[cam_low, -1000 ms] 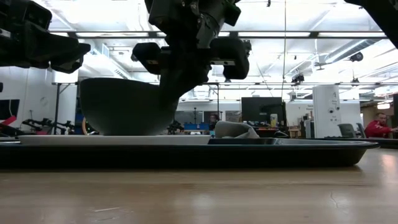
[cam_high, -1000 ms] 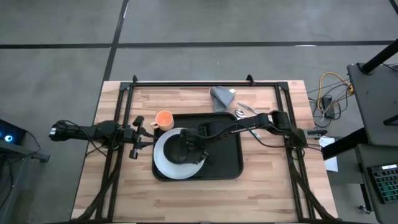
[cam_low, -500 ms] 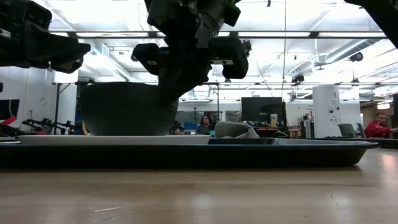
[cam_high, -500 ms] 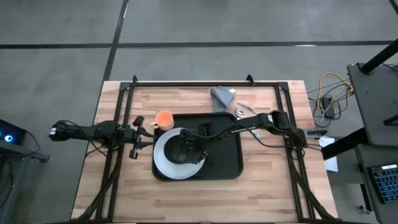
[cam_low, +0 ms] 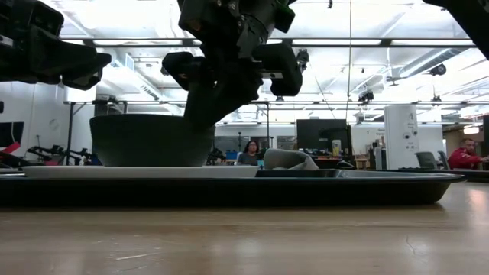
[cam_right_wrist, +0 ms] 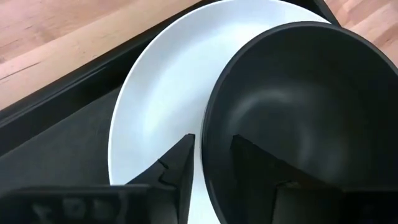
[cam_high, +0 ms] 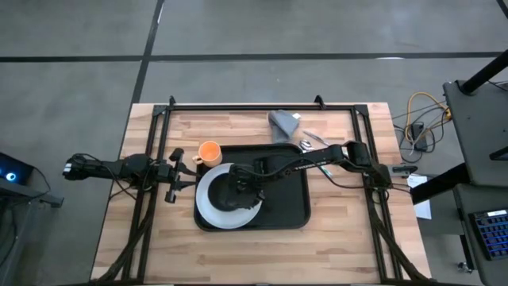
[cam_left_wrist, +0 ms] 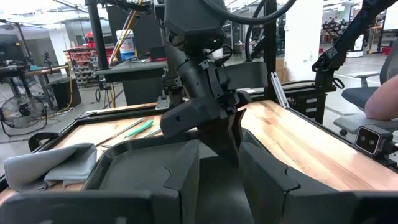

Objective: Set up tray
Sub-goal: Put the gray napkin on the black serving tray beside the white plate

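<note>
The black tray (cam_high: 298,214) lies mid-table with a round white plate (cam_high: 205,208) on its left half. A small black bowl (cam_high: 232,192) sits on the plate; the low view shows the bowl (cam_low: 151,140) with its base down on the plate (cam_low: 114,172). My right gripper (cam_high: 240,189) reaches in from the right and is opening at the bowl's rim. My left gripper (cam_high: 181,170) waits open just left of the tray, level above the table, touching nothing. My right gripper (cam_right_wrist: 211,155) stands part open astride the bowl's rim (cam_right_wrist: 210,134) on the side toward the plate's middle, one finger (cam_right_wrist: 179,167) outside the wall and one finger (cam_right_wrist: 252,163) inside the hollow. It comes from above, slanting in from the table's right. The bowl stands upright on the plate (cam_right_wrist: 158,99).
An orange cup (cam_high: 209,151) stands by the tray's far left corner. A folded grey cloth (cam_high: 283,123) and some utensils (cam_high: 311,141) lie beyond the tray's far edge. The tray's right half (cam_high: 286,191) is bare. People sit in the room behind (cam_low: 462,156).
My right gripper has begun to let go of the bowl. The bowl hung tilted just above the plate a second ago; now it stands lower and level, base on the plate. The left arm has kept still.
</note>
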